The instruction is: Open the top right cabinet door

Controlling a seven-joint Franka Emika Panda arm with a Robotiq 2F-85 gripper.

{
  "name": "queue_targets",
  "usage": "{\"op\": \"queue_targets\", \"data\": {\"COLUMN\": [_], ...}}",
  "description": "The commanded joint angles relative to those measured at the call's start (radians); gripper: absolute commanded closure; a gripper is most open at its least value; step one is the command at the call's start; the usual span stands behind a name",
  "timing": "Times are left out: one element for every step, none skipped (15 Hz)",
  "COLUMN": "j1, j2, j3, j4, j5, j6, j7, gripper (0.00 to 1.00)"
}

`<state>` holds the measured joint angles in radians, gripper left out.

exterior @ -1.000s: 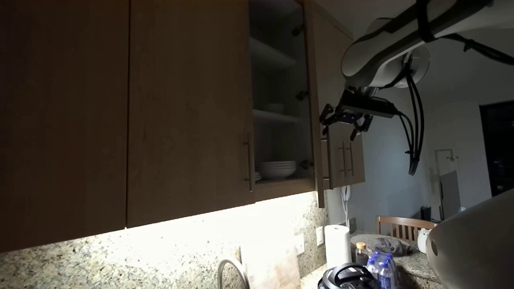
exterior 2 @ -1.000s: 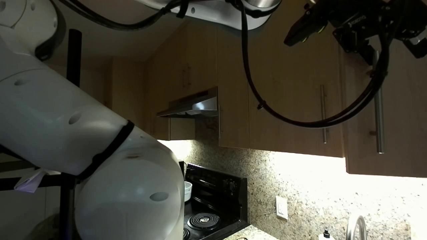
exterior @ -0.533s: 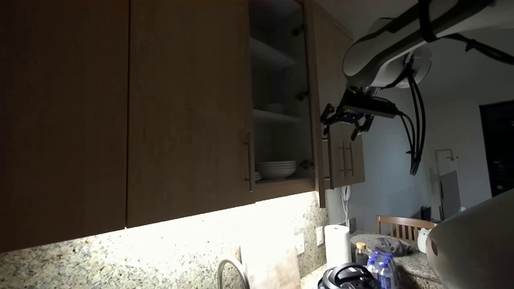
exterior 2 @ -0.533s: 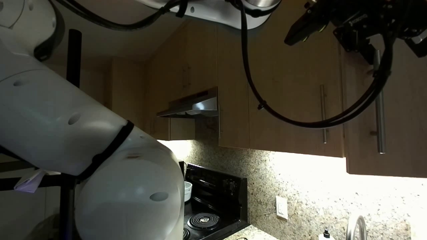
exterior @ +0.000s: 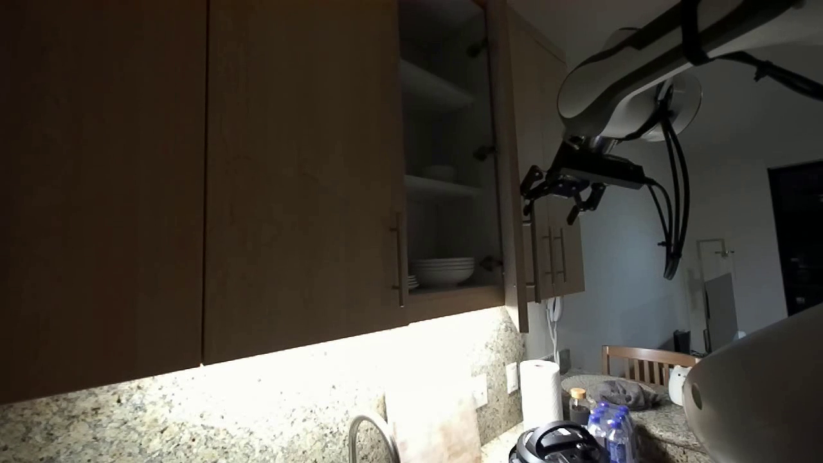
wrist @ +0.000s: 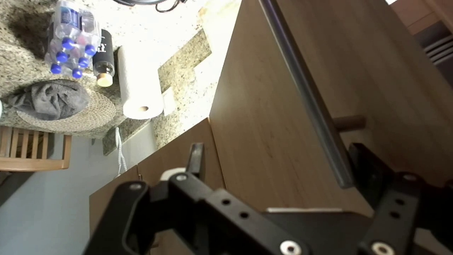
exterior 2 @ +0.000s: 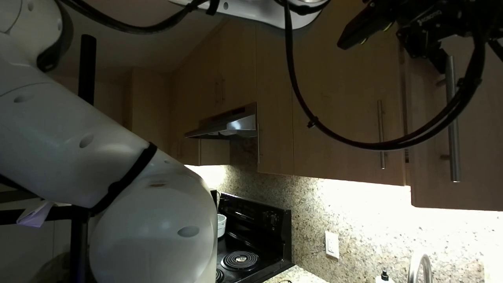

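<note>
Tan-brown wood: the top right cabinet door (exterior 2: 475, 157) stands swung outward at the right side of the cabinet (exterior: 456, 298), seen in both exterior views. Its slim metal bar handle (exterior 2: 454, 145) runs vertical, low, near its left edge. Fingers (wrist: 370, 173) are well apart: one sits just beside the bar's top end, door side, can't tell if touching; the other is well away from it. Bared inside: two shelves (exterior: 443, 188), stacked white bowls (exterior: 443, 275). Just left, a like wood door (exterior: 302, 193) is shut, second handle (exterior: 400, 260) on its right edge. Worktop (wrist: 14, 67) below: upright paper towel roll (wrist: 138, 78), dark bottle (wrist: 105, 53) near it, blue-capped bottles (wrist: 72, 32) beside that, grey cloth (wrist: 53, 101) on a woven mat (wrist: 97, 113). Wooden chair (wrist: 35, 164) beyond.
</note>
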<state>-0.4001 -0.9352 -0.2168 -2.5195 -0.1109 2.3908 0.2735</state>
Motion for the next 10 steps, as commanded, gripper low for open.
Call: {"op": "queue_targets", "data": {"j1": [-0.064, -0.043, -0.032, -0.021, -0.01, -0.003, 0.006, 0.02, 0.035, 0.049], "j2": [-0.014, -0.014, -0.012, -0.011, -0.011, -0.011, -0.011, -0.01, -0.009, -0.006], "j3": [-0.07, -0.09, -0.104, -0.118, -0.13, -0.139, -0.149, -0.16, -0.171, -0.181], "j4": [0.074, 0.077, 0.081, 0.087, 0.091, 0.094, 0.098, 0.106, 0.116, 0.126], "j5": [0.015, 0.035, 0.049, 0.06, 0.069, 0.075, 0.08, 0.086, 0.092, 0.094], "j6": [0.012, 0.009, 0.007, 0.002, 0.0, -0.001, -0.006, -0.016, -0.031, -0.047], "j7": [-0.053, -0.092, -0.119, -0.143, -0.165, -0.182, -0.202, -0.225, -0.243, -0.262], "gripper": [0.0, 0.0, 0.0, 0.0, 0.0, 0.0, 0.0, 0.0, 0.0, 0.0]}}
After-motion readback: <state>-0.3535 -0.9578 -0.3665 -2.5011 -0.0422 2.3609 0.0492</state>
